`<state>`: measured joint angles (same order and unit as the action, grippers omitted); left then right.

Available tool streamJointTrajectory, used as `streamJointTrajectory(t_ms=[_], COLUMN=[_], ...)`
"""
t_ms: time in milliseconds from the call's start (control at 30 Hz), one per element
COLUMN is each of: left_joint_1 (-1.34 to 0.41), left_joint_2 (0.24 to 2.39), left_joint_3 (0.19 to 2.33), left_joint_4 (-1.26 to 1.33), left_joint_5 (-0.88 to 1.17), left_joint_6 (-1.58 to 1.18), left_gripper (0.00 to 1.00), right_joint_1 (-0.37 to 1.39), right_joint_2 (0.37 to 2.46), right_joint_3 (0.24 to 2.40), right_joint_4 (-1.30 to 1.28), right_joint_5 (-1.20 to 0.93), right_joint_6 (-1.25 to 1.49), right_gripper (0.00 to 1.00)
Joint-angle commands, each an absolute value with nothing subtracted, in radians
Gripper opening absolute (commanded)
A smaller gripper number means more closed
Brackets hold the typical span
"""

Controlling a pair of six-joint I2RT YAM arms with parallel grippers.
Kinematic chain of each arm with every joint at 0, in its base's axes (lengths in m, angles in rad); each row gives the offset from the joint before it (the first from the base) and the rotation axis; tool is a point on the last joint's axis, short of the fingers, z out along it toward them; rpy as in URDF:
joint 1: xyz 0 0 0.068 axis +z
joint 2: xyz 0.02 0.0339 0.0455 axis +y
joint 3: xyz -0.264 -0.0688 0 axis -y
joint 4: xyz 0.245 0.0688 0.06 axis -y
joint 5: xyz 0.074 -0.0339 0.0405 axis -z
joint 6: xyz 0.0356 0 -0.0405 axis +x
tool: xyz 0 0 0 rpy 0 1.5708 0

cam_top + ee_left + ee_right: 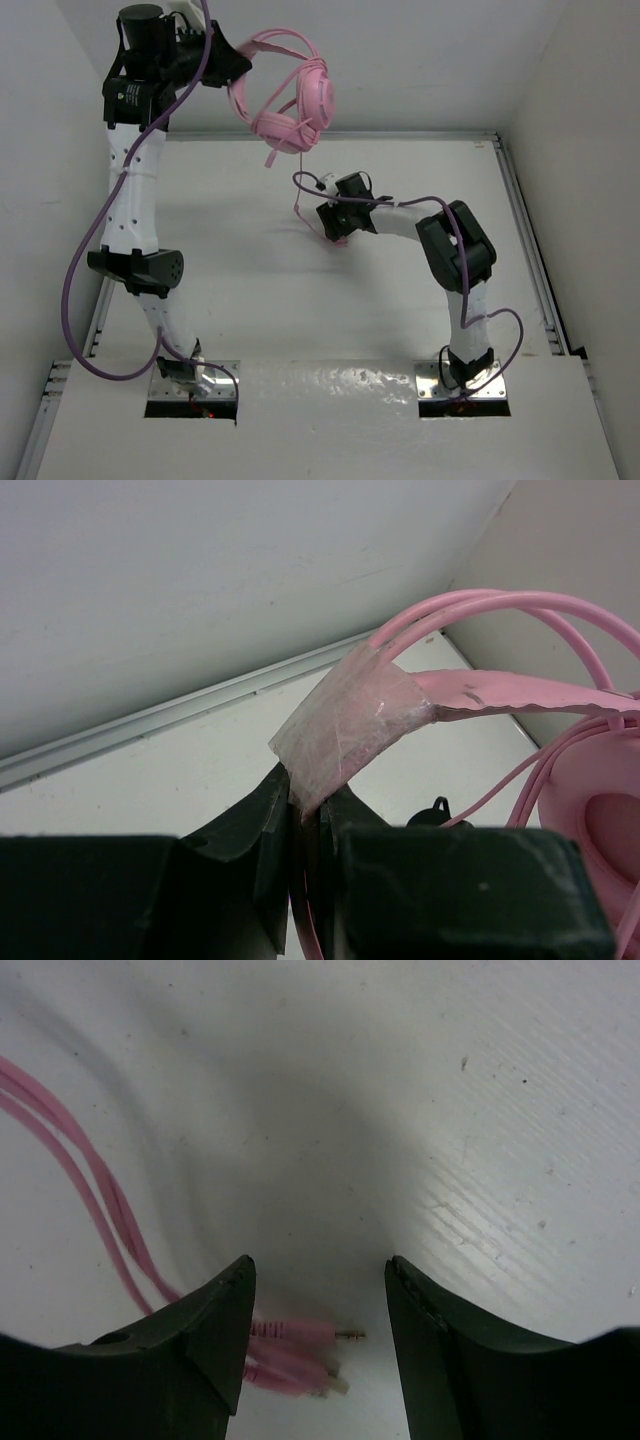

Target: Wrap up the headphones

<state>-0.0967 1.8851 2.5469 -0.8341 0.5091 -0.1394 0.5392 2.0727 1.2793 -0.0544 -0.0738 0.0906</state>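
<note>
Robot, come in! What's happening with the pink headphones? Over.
Left end effector shut on headphones headband, aloft. Right end effector open over plug. Nothing blocking.

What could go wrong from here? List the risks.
1. The left gripper pinches the headphones only at a taped patch of the headband; they could slip out.
2. The plug lies close to one finger of the open right gripper, so closing may miss it or push it away.
</note>
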Motion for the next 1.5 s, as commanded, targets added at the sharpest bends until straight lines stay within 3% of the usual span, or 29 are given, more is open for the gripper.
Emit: streamJointTrajectory(t_ms=[0,400,533,700,1033,1200,1333,1467], left_joint_1=[-0.089,-0.089,-0.089,-0.089,-0.089,-0.087,-0.057,0.011], left_joint_2=[1.852,1.845,1.842,1.842,1.842,1.847,1.851,1.881], left_joint_3=[2.574,2.563,2.559,2.562,2.560,2.542,2.496,2.474], left_joint_4=[-0.752,-0.746,-0.750,-0.746,-0.750,-0.753,-0.739,-0.661], left_joint_5=[0.518,0.529,0.528,0.531,0.526,0.506,0.488,0.505], left_joint_6=[-0.198,-0.198,-0.198,-0.201,-0.202,-0.224,-0.273,-0.377], left_gripper=[0.00,0.00,0.00,0.00,0.00,0.00,0.00,0.00], right_joint_1=[0.545,0.523,0.526,0.532,0.586,0.601,0.635,0.656], right_joint_2=[2.011,1.869,1.810,1.894,2.031,2.095,2.106,2.043], right_joint_3=[1.290,1.301,1.247,1.271,1.344,1.377,1.361,1.312], right_joint_4=[-0.084,-0.114,-0.071,-0.074,-0.162,-0.193,-0.215,-0.196], right_joint_5=[-0.120,-0.155,-0.215,-0.158,0.067,0.003,0.008,-0.076], right_joint_6=[0.032,-0.092,-0.101,0.048,0.282,0.299,0.268,0.227], right_gripper=[0.54,0.51,0.56,0.60,0.58,0.39,0.01,0.00])
